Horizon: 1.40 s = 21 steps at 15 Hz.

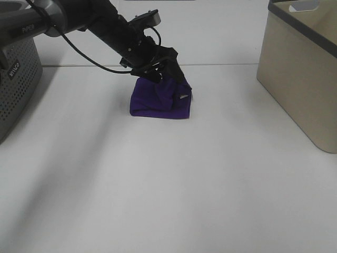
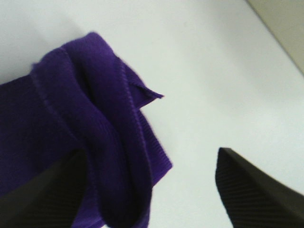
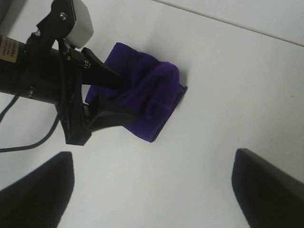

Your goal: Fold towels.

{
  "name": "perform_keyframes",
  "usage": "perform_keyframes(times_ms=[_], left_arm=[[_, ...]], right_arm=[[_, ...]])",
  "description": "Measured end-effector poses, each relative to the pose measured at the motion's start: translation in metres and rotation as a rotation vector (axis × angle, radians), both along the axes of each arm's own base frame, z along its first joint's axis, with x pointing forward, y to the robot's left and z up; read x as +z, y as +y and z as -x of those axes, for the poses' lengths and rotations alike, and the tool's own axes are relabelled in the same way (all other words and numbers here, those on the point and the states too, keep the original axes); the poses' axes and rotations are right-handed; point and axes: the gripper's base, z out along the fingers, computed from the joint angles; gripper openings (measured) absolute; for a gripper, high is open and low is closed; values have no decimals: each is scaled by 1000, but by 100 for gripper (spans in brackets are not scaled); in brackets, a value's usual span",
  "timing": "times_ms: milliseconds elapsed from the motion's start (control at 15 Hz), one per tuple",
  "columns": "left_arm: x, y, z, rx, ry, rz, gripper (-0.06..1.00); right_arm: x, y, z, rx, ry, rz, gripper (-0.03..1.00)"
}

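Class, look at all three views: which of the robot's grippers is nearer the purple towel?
Left. The left gripper is at the towel, its fingers straddling the bunched cloth. The right gripper hangs open, apart from it.

We record the left arm (image 1: 79,23) as matte black with a grey upper link lettered "PIPER" in white; a thin black cable loops loose beside it; near the wrist sits a small dark camera housing (image 3: 78,21) on a black bracket; a yellowish label (image 3: 7,50) marks the barrel; the left gripper (image 1: 167,74) has black tapered fingers (image 2: 256,190) with ribbed inner faces; the right gripper (image 3: 152,190) has matching black fingers.
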Motion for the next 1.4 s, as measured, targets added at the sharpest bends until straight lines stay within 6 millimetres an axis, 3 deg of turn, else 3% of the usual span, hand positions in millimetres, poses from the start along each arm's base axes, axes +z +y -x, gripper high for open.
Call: perform_keyframes(times_ms=[267,467,800,1000,1133,1267,1400], left_arm=[[12,-3,3,-45,-30,34,75],[29,24,0,-63,-66,-59,75],[91,120,-4,101,-119,-385,75],[118,161,0,239,-129,-526,76],[135,184,3,322,-136,-525,76],[159,221,10,428,-151,-510,76],[180,270,30,537,-138,-500,76]], right_arm=[[1,2,1,8,4,-20,88],[1,2,1,21,-3,-13,87],[-3,3,-1,100,-32,22,87],[-6,1,-3,51,-12,32,87],[-6,-4,-4,10,-13,56,87],[4,-22,-4,-50,-28,54,87],[22,-51,0,-118,-67,51,87]])
